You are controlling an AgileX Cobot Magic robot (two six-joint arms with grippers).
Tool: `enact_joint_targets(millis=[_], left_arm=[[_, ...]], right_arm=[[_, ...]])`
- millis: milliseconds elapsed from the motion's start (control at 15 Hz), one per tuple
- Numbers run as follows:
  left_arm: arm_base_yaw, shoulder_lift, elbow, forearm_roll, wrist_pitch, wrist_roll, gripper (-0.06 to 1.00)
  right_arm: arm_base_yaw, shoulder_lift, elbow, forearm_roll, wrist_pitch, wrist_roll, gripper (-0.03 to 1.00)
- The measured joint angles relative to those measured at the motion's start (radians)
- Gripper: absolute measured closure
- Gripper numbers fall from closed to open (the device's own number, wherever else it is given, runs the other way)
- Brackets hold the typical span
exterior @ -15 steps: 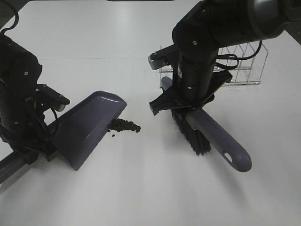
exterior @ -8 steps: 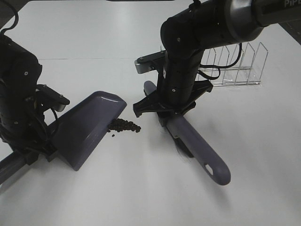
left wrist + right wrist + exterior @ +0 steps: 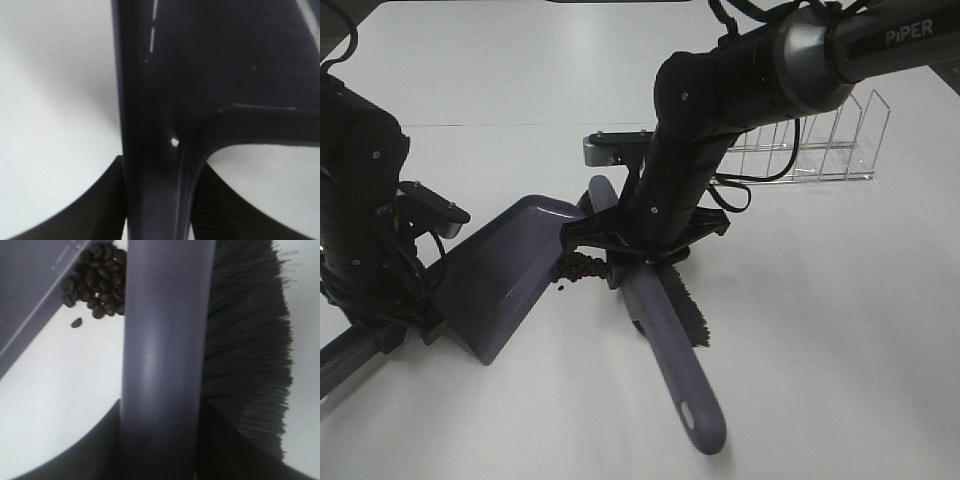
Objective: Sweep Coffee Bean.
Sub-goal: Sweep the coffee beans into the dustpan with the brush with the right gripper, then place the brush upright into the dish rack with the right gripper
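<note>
Tabletop: white and plain, is carrying everything, with a clear wire rack standing well behind the work.
Coffee beans: are sitting in a tight dark pile on the table right at the lip of the dustpan, one stray lying just outside (none are showing inside the pan yet).
Dustpan placing: its open lip is facing the pile, so a push should be sending beans straight in.
Left gripper: jaws are clamping the dustpan handle, likely bracing it.
Brush: is leaning over the pile's far side, bristles trailing away from the pan.
Right gripper: jaws are closing tight on the brush handle, keeping the head low.
Change: a second ago the brush was hanging near the rack, well apart from the beans; pan and left arm are sitting unmoved.
</note>
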Motion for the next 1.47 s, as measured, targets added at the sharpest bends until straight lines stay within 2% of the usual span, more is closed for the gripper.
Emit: enact_joint_targets(millis=[333, 467, 600, 800, 1067, 1267, 1333, 1467], left_arm=[[0.000, 0.000, 0.000, -0.022, -0.001, 0.014, 0.62], [0.000, 0.003, 0.000, -0.024, -0.001, 0.014, 0.62], [0.000, 0.009, 0.000, -0.029, -0.002, 0.014, 0.62], [0.000, 0.011, 0.000, -0.034, -0.005, 0.019, 0.62], [0.000, 0.011, 0.000, -0.039, -0.005, 0.022, 0.62], [0.000, 0.011, 0.000, -0.040, -0.005, 0.007, 0.62], [0.003, 0.011, 0.000, -0.046, -0.005, -0.023, 0.62], [0.023, 0.011, -0.002, -0.063, -0.005, -0.047, 0.62]], right_arm=[[0.000, 0.059, -0.079, 0.308, -0.038, -0.139, 0.66], [0.000, 0.083, -0.132, 0.379, -0.039, -0.173, 0.66], [0.000, 0.094, -0.178, 0.406, -0.044, -0.184, 0.66], [0.000, 0.102, -0.257, 0.410, -0.045, -0.200, 0.66], [-0.050, 0.086, -0.401, 0.368, 0.073, -0.225, 0.66], [-0.111, 0.003, -0.409, 0.283, 0.115, -0.225, 0.66], [-0.132, -0.066, -0.410, 0.201, 0.152, -0.226, 0.66], [-0.133, -0.109, -0.410, 0.117, 0.218, -0.222, 0.66]])
